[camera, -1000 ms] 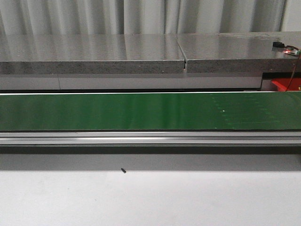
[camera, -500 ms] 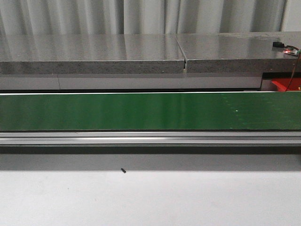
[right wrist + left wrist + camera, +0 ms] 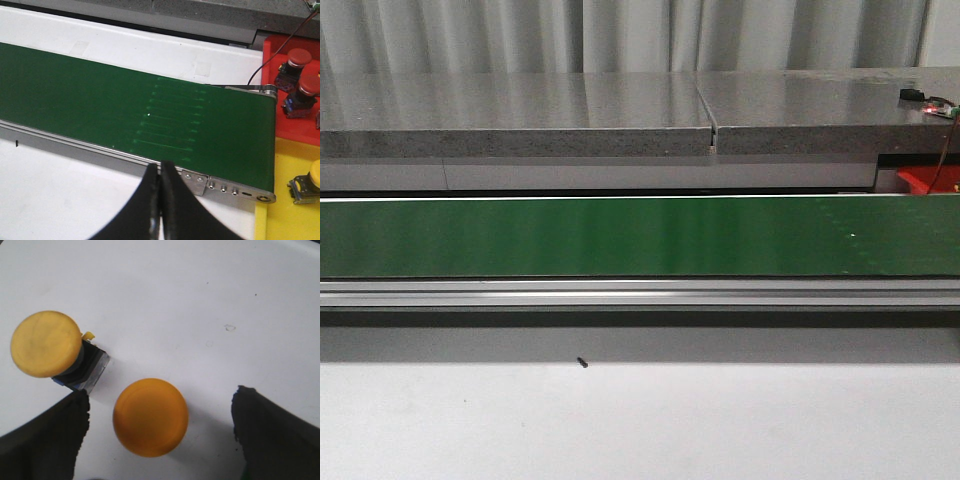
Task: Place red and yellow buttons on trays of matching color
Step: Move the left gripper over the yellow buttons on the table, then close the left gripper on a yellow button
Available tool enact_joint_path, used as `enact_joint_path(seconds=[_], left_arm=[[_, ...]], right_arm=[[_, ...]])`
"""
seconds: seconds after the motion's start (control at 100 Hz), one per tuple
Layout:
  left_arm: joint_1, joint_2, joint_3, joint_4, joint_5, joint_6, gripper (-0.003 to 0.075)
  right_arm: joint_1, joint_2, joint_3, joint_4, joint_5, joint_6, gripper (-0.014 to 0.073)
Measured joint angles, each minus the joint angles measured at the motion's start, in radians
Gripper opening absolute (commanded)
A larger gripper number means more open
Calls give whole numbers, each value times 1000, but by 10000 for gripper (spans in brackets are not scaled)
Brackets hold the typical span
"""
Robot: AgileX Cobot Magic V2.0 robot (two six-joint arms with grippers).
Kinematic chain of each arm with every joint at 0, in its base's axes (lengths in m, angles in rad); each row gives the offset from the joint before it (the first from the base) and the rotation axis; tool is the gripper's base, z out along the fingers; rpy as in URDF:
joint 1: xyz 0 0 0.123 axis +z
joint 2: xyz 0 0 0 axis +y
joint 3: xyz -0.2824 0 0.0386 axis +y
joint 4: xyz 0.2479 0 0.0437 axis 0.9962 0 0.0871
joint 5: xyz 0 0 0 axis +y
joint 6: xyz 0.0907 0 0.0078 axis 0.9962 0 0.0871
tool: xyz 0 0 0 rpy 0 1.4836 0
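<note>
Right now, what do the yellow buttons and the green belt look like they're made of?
The upright yellow button and the tipped yellow button look like smooth moulded plastic with a matte, faintly glossy cap. The green belt looks like rubbery PVC, with a soft sheen and faint ribbed marks; its exact material is unclear.

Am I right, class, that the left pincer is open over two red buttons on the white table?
Not quite: both buttons are yellow, not red, as the left wrist view shows. The rest holds: the left pincer is open above them on the white table.
</note>
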Motion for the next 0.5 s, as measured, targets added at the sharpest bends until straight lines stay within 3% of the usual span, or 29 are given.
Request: enact_joint_path(seconds=[0.5], left_arm=[[0,0,0,8,-6,0,552]], right_arm=[[0,0,0,0,0,0,-109]])
